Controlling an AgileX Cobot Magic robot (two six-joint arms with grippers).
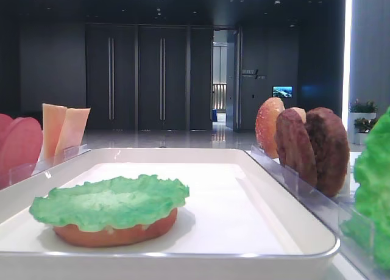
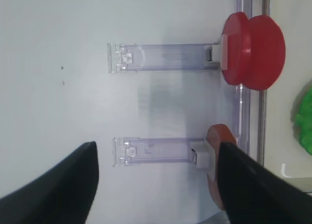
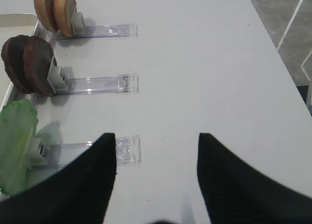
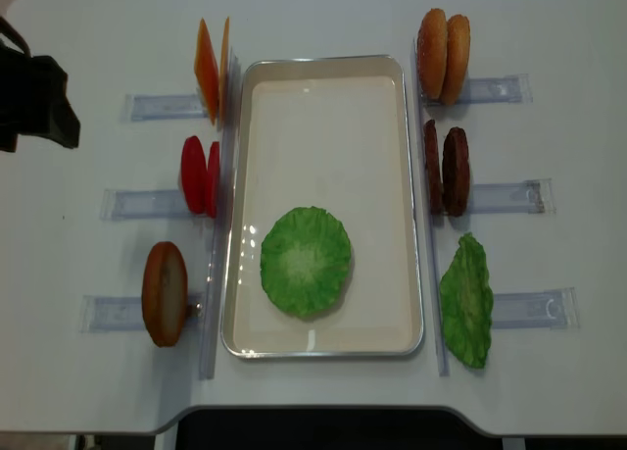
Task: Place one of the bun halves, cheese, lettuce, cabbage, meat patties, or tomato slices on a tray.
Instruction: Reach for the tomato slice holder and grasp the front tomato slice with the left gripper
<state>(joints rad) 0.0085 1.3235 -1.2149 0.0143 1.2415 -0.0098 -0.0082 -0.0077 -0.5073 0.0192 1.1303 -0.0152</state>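
We take the tray (image 4: 323, 87) as our landmark, lying white and long down the middle of the table (image 4: 549, 28).

On the tray, toward its near end, a lettuce leaf (image 4: 305, 262) lies flat on top of a bun half (image 1: 116, 232); from the low view the leaf covers the bun's upper face and only the bun's orange-brown edge shows beneath.

Left of the tray, in clear racks (image 4: 162, 106): cheese slices (image 4: 208, 70) upright at the far end, two tomato slices (image 4: 200, 175) on edge at the middle, one bun half (image 4: 165, 293) on edge at the near end.

Right of the tray: two bun halves (image 4: 443, 43) at the far end, two meat patties (image 4: 446, 171) at the middle, a second lettuce leaf (image 4: 466, 301) at the near end, leaning against its rack.

Left gripper (image 2: 156, 180): jaws spread wide, nothing between them, hanging over the table left of the tray, above the rack with the single bun half.

Right gripper (image 3: 157, 175): jaws likewise parted and empty, over bare table right of the tray, beside the lettuce rack.
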